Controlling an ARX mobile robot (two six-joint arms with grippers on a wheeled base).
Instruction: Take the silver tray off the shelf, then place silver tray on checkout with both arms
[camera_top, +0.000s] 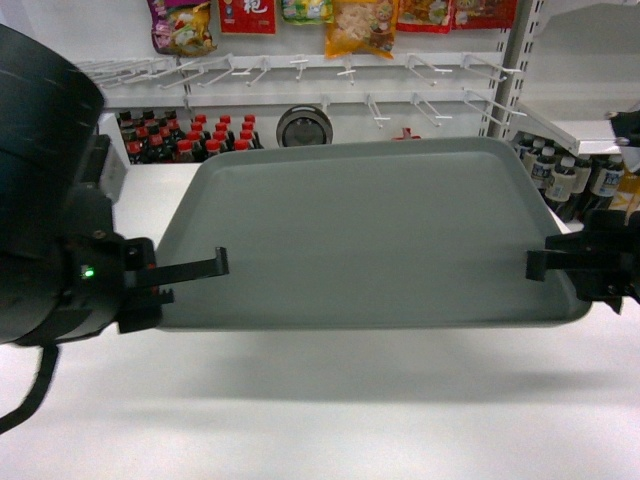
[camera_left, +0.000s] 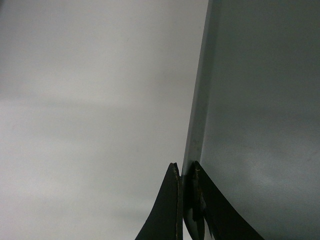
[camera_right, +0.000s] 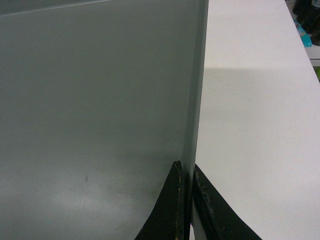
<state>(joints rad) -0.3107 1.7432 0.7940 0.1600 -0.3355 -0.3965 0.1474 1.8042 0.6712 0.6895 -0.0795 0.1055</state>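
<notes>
The silver tray (camera_top: 380, 235), flat and grey-green with a low rim, hangs level above the white checkout (camera_top: 320, 410) and throws a shadow on it. My left gripper (camera_top: 205, 268) is shut on the tray's left rim, my right gripper (camera_top: 545, 262) on its right rim. Seen from the left wrist, the left gripper (camera_left: 186, 172) pinches the silver tray (camera_left: 260, 110) by its edge, with the checkout (camera_left: 90, 110) below. From the right wrist, the right gripper (camera_right: 186, 170) clamps the edge of the silver tray (camera_right: 95, 100) over the checkout (camera_right: 255, 125). The shelf is in view.
Behind the checkout stand rows of dark sauce bottles (camera_top: 190, 135) at the left and more bottles (camera_top: 570, 175) at the right. White peg hooks (camera_top: 300, 70) and hanging snack bags (camera_top: 360, 25) fill the back wall. A round metal object (camera_top: 304, 126) sits behind the tray.
</notes>
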